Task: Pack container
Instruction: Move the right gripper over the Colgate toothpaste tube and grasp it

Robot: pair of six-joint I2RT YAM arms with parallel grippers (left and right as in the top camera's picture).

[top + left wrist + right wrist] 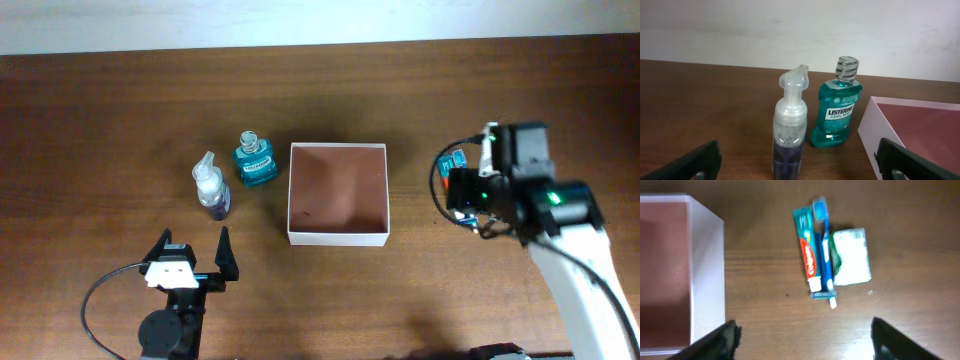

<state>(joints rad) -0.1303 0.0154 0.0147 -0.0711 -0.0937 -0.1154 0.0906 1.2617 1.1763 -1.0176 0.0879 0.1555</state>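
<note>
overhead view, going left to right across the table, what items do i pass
foam pump bottle → mouthwash bottle → container → toothpaste tube

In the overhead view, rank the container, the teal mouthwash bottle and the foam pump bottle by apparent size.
1. the container, clearly largest.
2. teal mouthwash bottle and foam pump bottle: too alike from above to rank.
</note>
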